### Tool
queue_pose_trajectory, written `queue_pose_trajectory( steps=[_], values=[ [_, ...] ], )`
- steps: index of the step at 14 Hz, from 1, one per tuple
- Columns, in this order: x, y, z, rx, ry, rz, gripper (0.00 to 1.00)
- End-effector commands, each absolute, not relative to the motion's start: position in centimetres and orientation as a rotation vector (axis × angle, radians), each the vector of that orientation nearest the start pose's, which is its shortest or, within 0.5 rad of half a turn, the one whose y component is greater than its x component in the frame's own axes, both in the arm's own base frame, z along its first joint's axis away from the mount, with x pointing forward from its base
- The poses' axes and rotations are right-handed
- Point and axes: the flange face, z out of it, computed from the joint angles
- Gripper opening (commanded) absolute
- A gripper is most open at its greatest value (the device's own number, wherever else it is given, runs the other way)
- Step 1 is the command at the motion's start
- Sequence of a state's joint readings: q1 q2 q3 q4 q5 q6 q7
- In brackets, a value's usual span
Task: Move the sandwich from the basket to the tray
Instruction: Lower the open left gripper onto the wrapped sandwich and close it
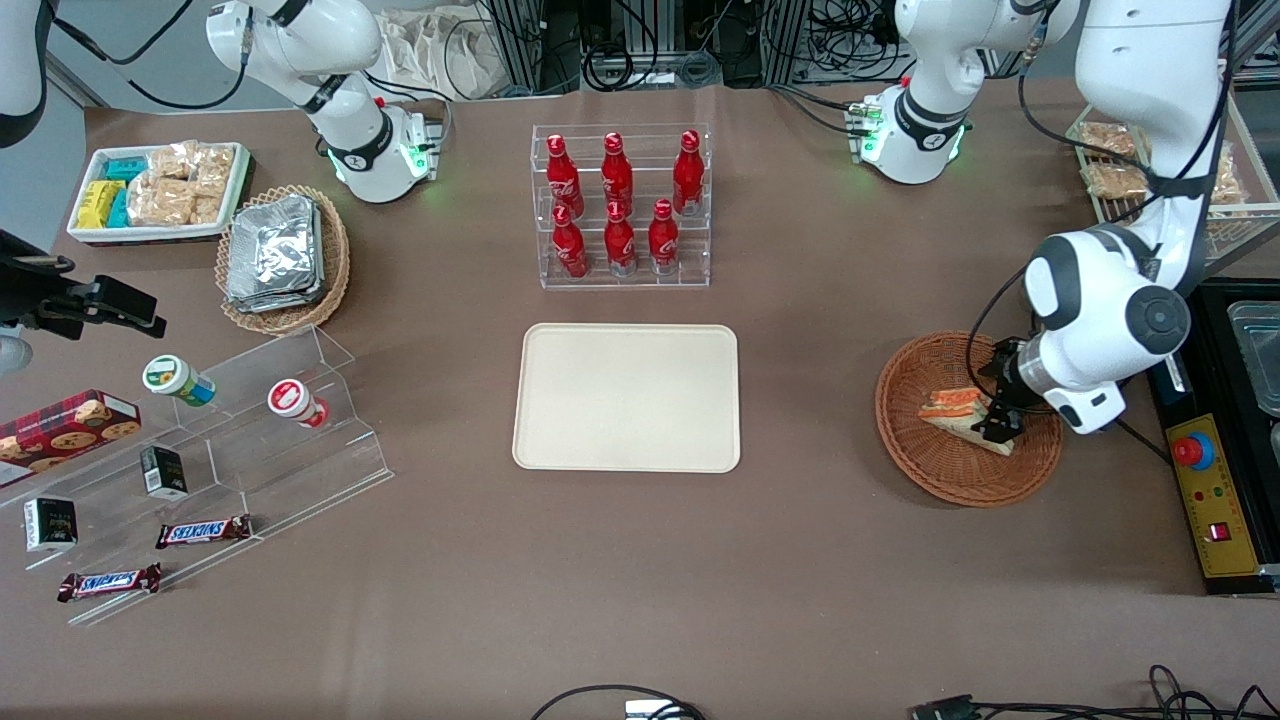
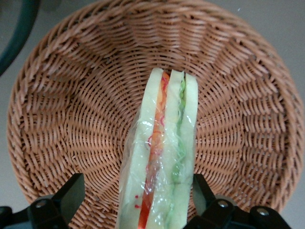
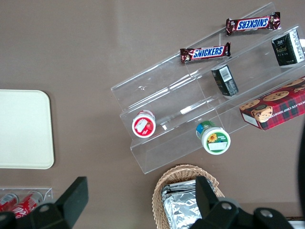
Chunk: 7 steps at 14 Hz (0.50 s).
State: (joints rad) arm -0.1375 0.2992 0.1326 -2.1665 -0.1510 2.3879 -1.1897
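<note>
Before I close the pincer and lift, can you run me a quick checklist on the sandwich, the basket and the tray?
1. Left arm's pincer above the round reddish-brown wicker basket: ok.
2. Fingers open, one finger on each side of the clear-wrapped triangular sandwich: ok.
3. Fingers touching the wrap: cannot tell; a gap shows on one side.
4. Sandwich standing on edge, layers facing the wrist camera, centred between the fingers: not quite.
5. Nothing else in the basket to snag: ok in what the wrist view shows.
6. Cream-beige rectangular plastic tray bare and ready, toward the table's middle: ok.
</note>
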Motion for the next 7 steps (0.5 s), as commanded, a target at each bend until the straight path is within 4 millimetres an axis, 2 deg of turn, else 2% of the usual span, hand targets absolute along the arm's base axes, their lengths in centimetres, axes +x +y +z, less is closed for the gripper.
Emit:
queue_pose_trajectory(
  steps=[1, 2, 3, 5, 7],
  values=[
    [56.0, -0.8, 24.8, -2.5, -1.927, 0.137, 0.94],
    [56.1, -0.8, 25.0, -2.487, -1.947, 0.134, 0.4],
    [56.2, -0.7, 25.2, -2.487, -1.95, 0.13, 0.0],
    [57.1, -0.8, 26.4, -2.502, -1.953, 0.11, 0.0],
    [57.9, -0.8, 28.9, -2.517, -1.922, 0.134, 0.0]
  ],
)
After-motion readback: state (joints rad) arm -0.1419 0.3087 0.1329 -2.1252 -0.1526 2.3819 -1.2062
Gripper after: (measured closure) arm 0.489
